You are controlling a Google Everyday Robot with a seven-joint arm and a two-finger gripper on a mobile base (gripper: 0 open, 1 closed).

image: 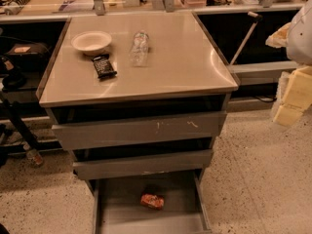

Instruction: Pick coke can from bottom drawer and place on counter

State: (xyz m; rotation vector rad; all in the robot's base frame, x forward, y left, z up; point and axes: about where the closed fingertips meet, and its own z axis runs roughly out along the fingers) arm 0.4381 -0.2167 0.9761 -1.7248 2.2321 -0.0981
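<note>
The coke can [152, 201] is red-orange and lies on its side on the flat grey floor of the bottom drawer [122, 213], which is pulled open at the foot of the cabinet. The counter [180, 57] is the smooth beige-grey top above the three drawers. My gripper [291, 99] hangs at the right edge of the view, beside the cabinet and over the speckled floor. It is far from the can, well above and to the right of it, and holds nothing that I can see.
On the counter's left part stand a white bowl [91, 42], a black snack bar [104, 66] and a clear plastic bottle [139, 48] lying down. The two wider drawers [139, 129] above are slightly ajar. A long-handled tool [242, 37] leans at the right.
</note>
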